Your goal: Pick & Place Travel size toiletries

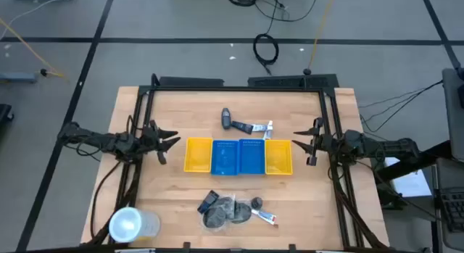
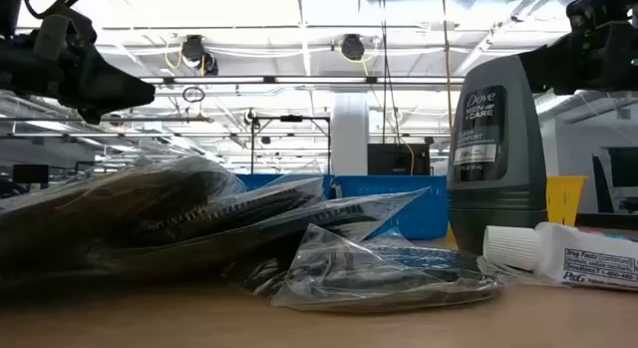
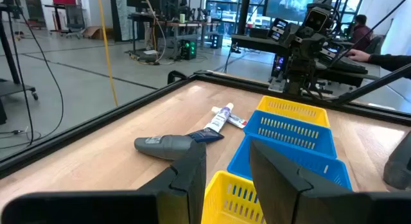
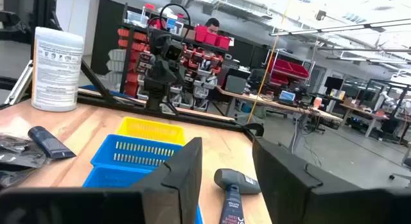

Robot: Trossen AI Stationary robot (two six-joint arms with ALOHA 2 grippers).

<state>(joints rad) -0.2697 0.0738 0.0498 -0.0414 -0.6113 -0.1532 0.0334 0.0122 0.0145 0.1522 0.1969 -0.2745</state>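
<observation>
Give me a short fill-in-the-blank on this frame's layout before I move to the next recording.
1. The row of trays runs yellow, blue, blue, ____.
2. Both grippers, left gripper and right gripper, hold ____.
3. The white tub stands at the table's near ____ corner in the high view.

Missing words: yellow; nothing; left

four trays point(image 1: 239, 156), two grippers point(image 1: 168, 140)

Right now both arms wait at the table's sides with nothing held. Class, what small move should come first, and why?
Probably the left gripper, open and empty, should swing toward the grey bottle lying beyond the trays. The right gripper also hangs open at its side, and the trays look empty.
</observation>
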